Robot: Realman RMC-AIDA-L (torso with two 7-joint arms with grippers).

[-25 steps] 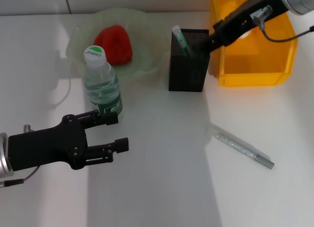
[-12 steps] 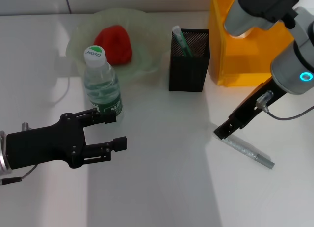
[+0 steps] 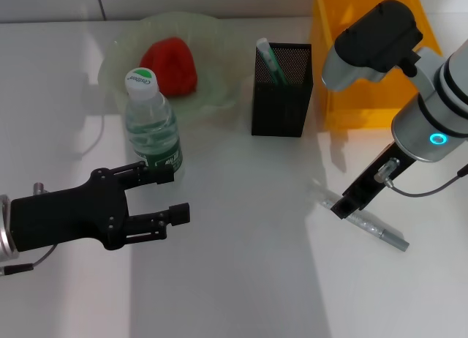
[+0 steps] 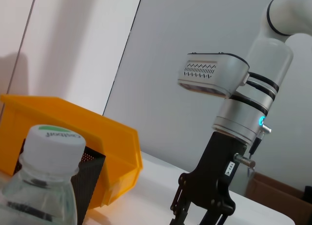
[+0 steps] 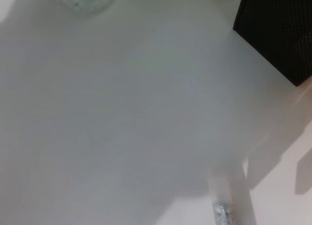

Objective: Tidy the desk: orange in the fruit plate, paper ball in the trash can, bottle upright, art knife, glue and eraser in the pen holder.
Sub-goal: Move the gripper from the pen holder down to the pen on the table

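On the white desk (image 3: 241, 279), your right gripper (image 3: 345, 206) angles down onto the art knife (image 3: 365, 224) (jaw state cannot be told); the left gripper (image 3: 167, 195) hovers with jaws apart beside the upright bottle (image 3: 150, 126).

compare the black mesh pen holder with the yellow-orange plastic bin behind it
The black square metal-mesh pen holder is see-through mesh, narrow and taller than wide; the yellow-orange rectangular plastic bin is solid-walled, broader and bigger. The holder has a green-capped stick in it; the bin's contents are hidden. Both stand upright with open tops on the white desk.
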